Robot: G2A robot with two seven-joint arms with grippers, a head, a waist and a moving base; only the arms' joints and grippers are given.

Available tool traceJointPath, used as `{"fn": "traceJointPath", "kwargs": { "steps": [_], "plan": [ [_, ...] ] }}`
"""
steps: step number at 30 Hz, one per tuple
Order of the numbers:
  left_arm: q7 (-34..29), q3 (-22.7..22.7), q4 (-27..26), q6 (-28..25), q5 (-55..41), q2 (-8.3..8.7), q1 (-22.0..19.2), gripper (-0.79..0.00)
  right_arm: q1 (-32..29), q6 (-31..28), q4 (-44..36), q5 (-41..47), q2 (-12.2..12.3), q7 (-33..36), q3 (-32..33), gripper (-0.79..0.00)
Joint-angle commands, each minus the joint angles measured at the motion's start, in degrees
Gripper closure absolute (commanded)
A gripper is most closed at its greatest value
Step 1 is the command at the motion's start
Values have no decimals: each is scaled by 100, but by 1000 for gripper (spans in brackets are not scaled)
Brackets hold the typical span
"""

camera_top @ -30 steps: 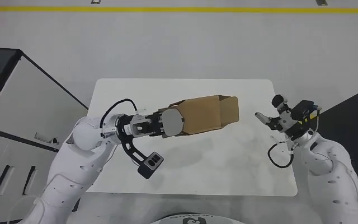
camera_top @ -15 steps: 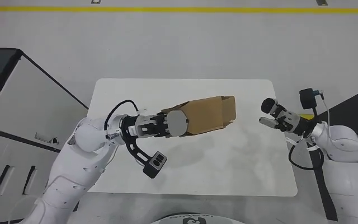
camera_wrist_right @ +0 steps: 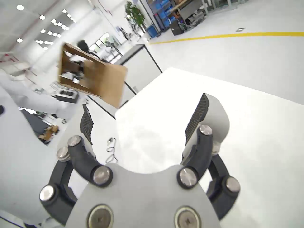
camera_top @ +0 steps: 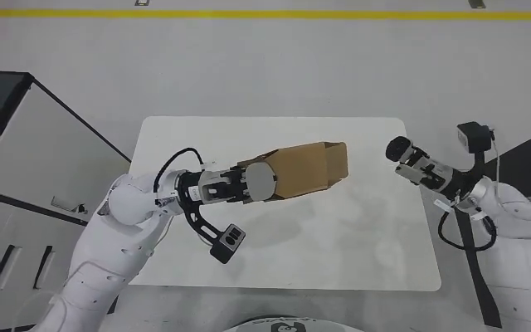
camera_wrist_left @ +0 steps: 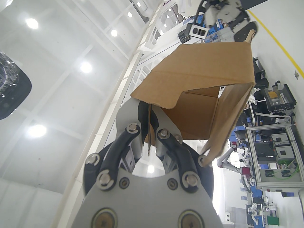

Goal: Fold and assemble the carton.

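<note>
Above table (camera_top: 332,249): left end effector (camera_wrist_left: 149,117) clamped on carton (camera_top: 303,168), steady | right end effector (camera_wrist_right: 144,110) apart, shifted toward far edge.

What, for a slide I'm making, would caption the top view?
Left claw grips an open-ended brown cardboard carton over the white table; the open right claw faces it from the table's edge.

Plain brown cardboard carton (camera_top: 303,170). White rectangular table (camera_top: 332,249). Pale grey floor (camera_top: 249,66), yellow painted line (camera_top: 249,13). Silver right gripper (camera_wrist_right: 144,106), pads (camera_wrist_right: 197,116) black, ribbed.
</note>
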Motion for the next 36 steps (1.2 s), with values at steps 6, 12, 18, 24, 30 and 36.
{"fn": "traceJointPath", "kwargs": {
  "steps": [6, 12, 18, 24, 30, 36],
  "plan": [
    [141, -218, 84, 44, -46, 42, 134, 0, 570, 1543, -177, 1838, 238, 1544, -114, -785],
    [69, -214, 47, 53, -70, 42, 182, 0, 1023, 2411, 4, 2537, 308, 2412, -426, -785],
    [149, -171, 58, 17, -44, 43, 115, 0, 1353, 2444, 330, 2932, 245, 2444, -911, -785],
    [232, -166, 72, -43, 25, 49, 33, 0, 1353, 2444, 330, 2932, 245, 2444, -911, -785],
    [131, -153, 55, -94, 38, 45, 55, 0, 1318, 2572, 224, 3079, 227, 2336, -1004, -785],
    [81, -85, 58, -106, -62, 34, -5, 0, 1570, 2913, 141, 3450, 135, 2246, -1594, -785]
  ]
}}
